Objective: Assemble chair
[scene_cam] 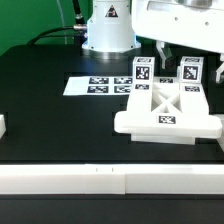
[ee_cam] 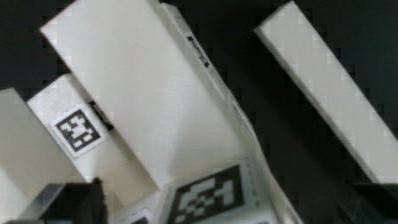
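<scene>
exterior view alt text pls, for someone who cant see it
White chair parts sit on a black table: a cross-braced plate in front, with tagged blocks upright behind it. The arm's open tool hovers above the blocks, holding nothing. The marker board lies flat toward the exterior view's left.

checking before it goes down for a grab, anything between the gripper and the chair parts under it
Nothing visible is in the way. The open gripper hangs just above the upright tagged blocks behind the cross-braced plate, with no other object between them. The marker board lies off to the exterior view's left.
</scene>
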You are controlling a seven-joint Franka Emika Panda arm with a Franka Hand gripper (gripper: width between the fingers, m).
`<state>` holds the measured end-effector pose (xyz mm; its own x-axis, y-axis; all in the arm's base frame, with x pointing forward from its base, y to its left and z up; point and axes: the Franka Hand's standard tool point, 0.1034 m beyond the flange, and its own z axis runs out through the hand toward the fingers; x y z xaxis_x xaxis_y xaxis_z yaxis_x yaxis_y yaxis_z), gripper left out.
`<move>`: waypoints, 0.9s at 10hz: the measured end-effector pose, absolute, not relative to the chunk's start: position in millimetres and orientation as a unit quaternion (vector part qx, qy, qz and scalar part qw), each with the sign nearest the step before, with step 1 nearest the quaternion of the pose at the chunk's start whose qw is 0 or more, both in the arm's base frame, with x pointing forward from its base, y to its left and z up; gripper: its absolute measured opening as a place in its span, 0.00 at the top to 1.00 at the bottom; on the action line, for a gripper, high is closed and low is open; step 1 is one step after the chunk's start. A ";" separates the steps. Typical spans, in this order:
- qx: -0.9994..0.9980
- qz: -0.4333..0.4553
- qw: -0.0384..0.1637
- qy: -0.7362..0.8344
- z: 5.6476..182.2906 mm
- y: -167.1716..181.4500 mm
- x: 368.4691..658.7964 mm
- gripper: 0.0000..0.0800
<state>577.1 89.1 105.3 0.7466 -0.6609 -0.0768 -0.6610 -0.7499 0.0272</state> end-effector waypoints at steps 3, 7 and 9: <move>-0.966 0.040 -0.001 0.257 104.9 90.7 576.4 0.19; -0.991 0.039 0.004 0.128 105.0 87.8 577.0 0.19; -0.993 0.039 0.005 0.115 105.1 85.4 577.4 0.19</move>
<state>577.4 85.4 105.1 0.9706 -0.2275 -0.0789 -0.2283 -0.9736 -0.0010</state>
